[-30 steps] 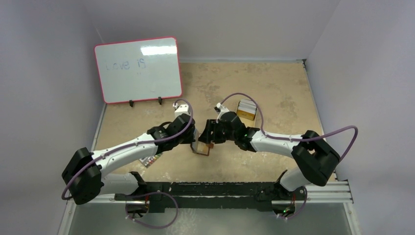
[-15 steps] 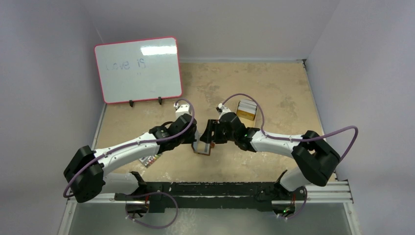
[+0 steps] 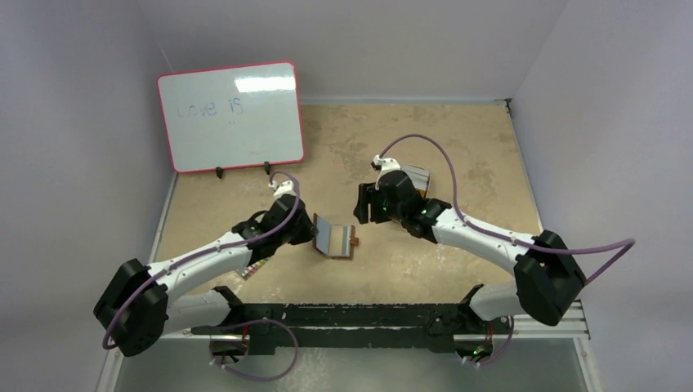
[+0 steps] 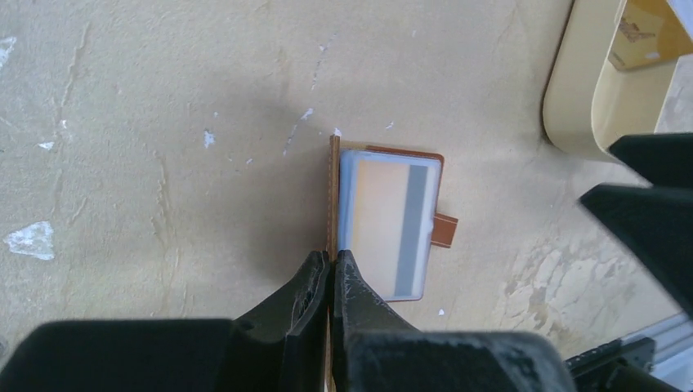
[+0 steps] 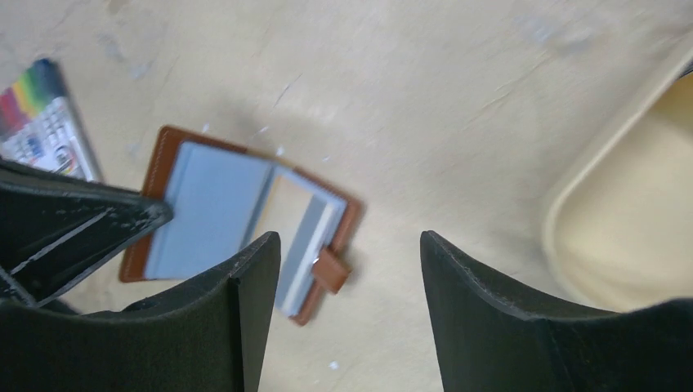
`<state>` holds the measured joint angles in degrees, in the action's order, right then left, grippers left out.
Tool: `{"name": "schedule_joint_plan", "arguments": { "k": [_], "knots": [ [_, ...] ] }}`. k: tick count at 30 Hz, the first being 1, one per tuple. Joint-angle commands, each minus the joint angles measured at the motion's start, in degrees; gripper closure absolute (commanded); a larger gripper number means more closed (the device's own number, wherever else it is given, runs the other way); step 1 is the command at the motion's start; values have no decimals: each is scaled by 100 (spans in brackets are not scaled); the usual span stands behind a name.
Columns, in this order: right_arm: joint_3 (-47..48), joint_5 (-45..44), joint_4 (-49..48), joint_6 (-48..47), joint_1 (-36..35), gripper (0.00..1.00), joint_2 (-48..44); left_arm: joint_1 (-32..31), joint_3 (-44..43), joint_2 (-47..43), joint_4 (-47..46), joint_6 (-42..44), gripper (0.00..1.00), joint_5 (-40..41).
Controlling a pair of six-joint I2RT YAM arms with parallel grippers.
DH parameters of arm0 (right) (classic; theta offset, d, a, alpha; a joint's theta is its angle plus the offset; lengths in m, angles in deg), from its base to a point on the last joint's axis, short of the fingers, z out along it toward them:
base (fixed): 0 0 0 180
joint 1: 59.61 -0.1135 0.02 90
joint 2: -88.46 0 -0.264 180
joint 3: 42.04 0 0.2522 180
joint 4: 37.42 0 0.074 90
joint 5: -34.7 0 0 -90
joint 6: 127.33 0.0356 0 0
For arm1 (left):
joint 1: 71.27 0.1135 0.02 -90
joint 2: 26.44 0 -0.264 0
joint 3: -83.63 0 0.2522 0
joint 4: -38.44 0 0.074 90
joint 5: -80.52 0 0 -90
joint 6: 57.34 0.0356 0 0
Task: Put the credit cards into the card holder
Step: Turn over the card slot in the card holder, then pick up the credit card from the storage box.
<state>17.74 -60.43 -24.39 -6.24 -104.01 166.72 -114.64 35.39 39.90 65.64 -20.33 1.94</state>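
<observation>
One brown leather card holder [image 3: 333,238] lies open mid-bench [image 3: 458,139], between two arms! One pale card [image 4: 384,224] with a grey stripe sits flat in its right half. The left claw [image 4: 331,263] pinches the upright left flap, arm low. The right claw [image 5: 347,241] hovers spread wide, near one cream, round-cornered tin [image 4: 572,98].
</observation>
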Motion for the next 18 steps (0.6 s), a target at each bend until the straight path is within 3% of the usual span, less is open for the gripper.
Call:
{"name": "schedule_joint_plan", "arguments": {
  "k": [1, 12, 18],
  "knots": [
    [618, -417, 600, -1434, 413, 34, -11, 346, 378, -309, -951, -249, 100, -935],
    [1312, -926, 769, -3870, 1007, 35, 612, 550, 685, -316, -1565, -273, 100, -1959],
    [1343, -1278, 992, -4945, 1208, 36, 1007, 589, 627, -345, -1305, -76, 100, -1975]
  ]
}}
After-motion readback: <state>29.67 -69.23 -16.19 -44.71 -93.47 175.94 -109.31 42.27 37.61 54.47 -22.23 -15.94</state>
